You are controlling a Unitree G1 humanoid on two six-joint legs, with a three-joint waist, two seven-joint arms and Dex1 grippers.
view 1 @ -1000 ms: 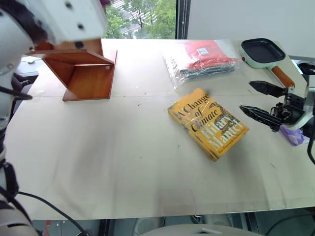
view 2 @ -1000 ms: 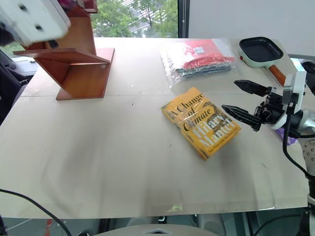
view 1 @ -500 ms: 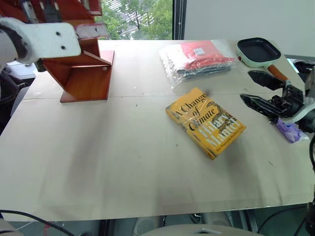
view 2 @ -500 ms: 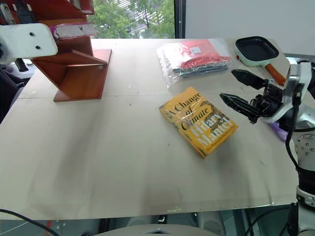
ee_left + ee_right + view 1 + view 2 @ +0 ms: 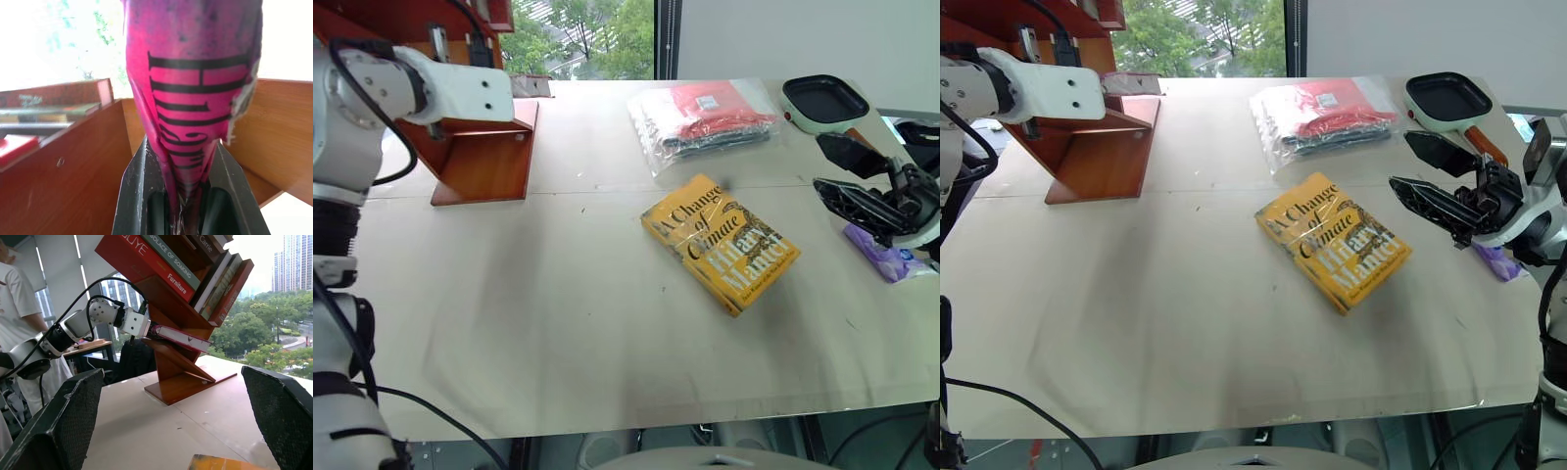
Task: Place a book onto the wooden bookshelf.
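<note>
The book (image 5: 195, 93) — bright pink with heavy black lettering — is pinched at its edge between the two black fingers of the left tool (image 5: 181, 205), which are pressed tight on it. In the right wrist view it shows as a thin slab lying nearly flat, carried into a lower angular compartment of the wooden bookshelf (image 5: 181, 372), just above one of the slanted boards. Whether it already rests on that board or hangs a little clear of it, I cannot tell. In the left wrist view, reddish-brown walls flank the book on both sides, so it looks to be inside the opening rather than in front of it.

So the pick-up and the carry look done; what is left, as I judge it, is to settle the book on the board, let go and draw the arm back without dragging the book out.

Other books stand slanted in the upper compartments (image 5: 195, 269). Out on the tabletop (image 5: 558, 323) a yellow book (image 5: 720, 243) lies flat, well apart from the shelf, with a clear bag of red things (image 5: 705, 113) and a small pan (image 5: 824, 98) beyond it. The right tool (image 5: 1435, 181) hovers near the yellow book, fingers spread wide and empty — taking no part. A person stands behind the left arm in the right wrist view.
</note>
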